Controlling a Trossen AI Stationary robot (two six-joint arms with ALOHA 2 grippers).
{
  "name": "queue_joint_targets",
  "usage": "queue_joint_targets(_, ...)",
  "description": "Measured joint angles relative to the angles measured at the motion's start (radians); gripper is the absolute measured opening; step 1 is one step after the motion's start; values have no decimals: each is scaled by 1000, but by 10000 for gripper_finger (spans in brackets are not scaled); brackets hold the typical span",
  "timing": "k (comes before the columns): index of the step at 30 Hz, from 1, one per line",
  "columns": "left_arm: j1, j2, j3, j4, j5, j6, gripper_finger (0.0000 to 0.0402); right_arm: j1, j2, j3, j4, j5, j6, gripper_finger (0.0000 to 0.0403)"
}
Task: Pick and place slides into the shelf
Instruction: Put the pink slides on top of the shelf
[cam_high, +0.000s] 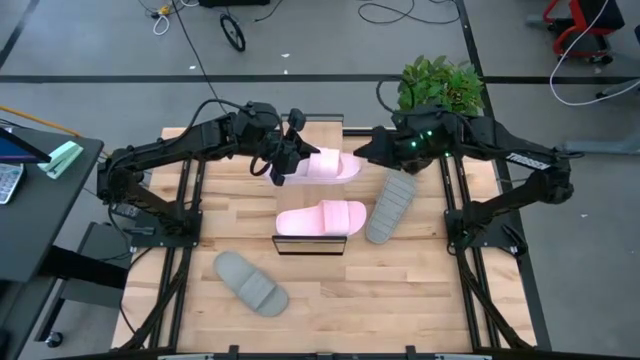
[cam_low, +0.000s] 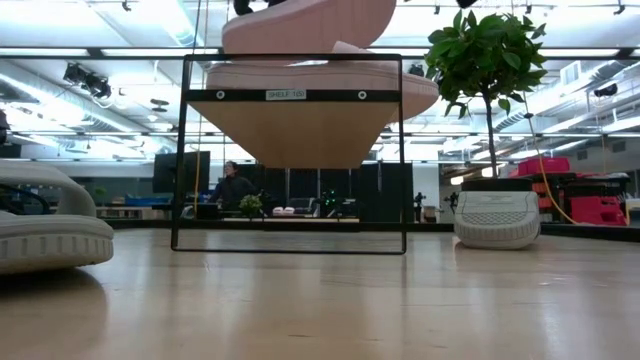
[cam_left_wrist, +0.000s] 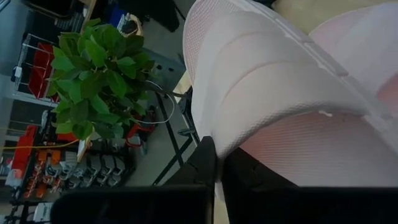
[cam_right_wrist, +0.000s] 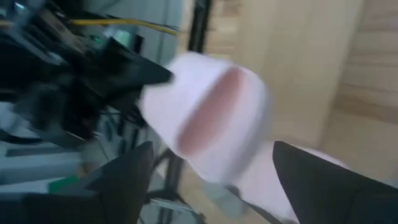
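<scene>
On the near part of the desk (cam_high: 330, 300) a grey slide (cam_high: 251, 283) lies flat by the left corner, its long axis running slantwise from upper left to lower right in the high view. Farther in, the shelf (cam_high: 310, 243) stands mid-desk, and a pink slide (cam_high: 322, 219) rests on its wood top with its long axis across the desk, left to right; the strap sits toward the right end. Just right of the shelf a second grey slide (cam_high: 390, 208) lies sole-up on the desk, its long axis tilted from lower left to upper right. Beyond these, a second pink slide (cam_high: 324, 165) is held above the far side of the desk, its long axis also left to right. The left gripper (cam_high: 283, 160) pinches this slide by the edge of its strap, fingers pressed tight on the foam. The right gripper (cam_high: 366, 152) sits just off the slide's right end with its fingers (cam_right_wrist: 124, 180) spread wide and apart from the foam, though that wrist view is blurred, so a light touch cannot be ruled out. Behind the right arm a potted plant (cam_high: 441, 86) stands at the far edge.
</scene>
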Motion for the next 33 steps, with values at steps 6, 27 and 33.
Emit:
queue_joint_targets(6,0,0,0,34,1,24,10,-48,35,0,-77,-101,-14,340)
queue_joint_targets(27,20,78,-8,31,-81,33,14,-61,84,0,-58,-95,30,231)
queue_joint_targets(33,20,82,-8,31,-100,22,10,-63,97,0,-66,-95,17,204)
